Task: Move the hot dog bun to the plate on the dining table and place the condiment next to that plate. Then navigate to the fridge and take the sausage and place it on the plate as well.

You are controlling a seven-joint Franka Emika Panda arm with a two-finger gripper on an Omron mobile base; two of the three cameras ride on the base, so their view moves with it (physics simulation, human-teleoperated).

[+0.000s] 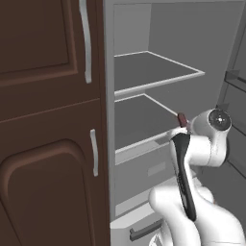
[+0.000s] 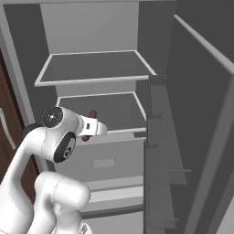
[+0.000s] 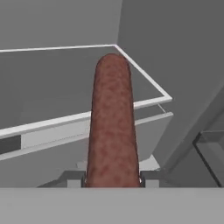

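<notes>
The fridge (image 2: 109, 27) stood open, its inside a flat matte grey with plain back and side walls. Two thin shelves (image 1: 153, 72) with pale edges crossed it, one above the other, and a boxy drawer (image 2: 107, 160) with a small pale label sat below the lower shelf. The open door (image 2: 196, 137) hung at the right in the right base view, with narrow racks along its inner face. Left of the fridge stood dark brown wooden cabinets (image 1: 48, 120) with raised panels and slim silver handles (image 1: 86, 41).

The sausage (image 3: 112, 127) was a smooth, round-ended cylinder with a mottled reddish-brown skin. The fingers (image 3: 112, 178) were closed narrowly around its middle, one on each side, so that it lay crosswise to the hand. It was held in the air in front of the lower shelf, at the mouth of the fridge, clear of shelf and drawer. In the left base view its dark red tip (image 1: 182, 120) showed just past the white wrist.
</notes>
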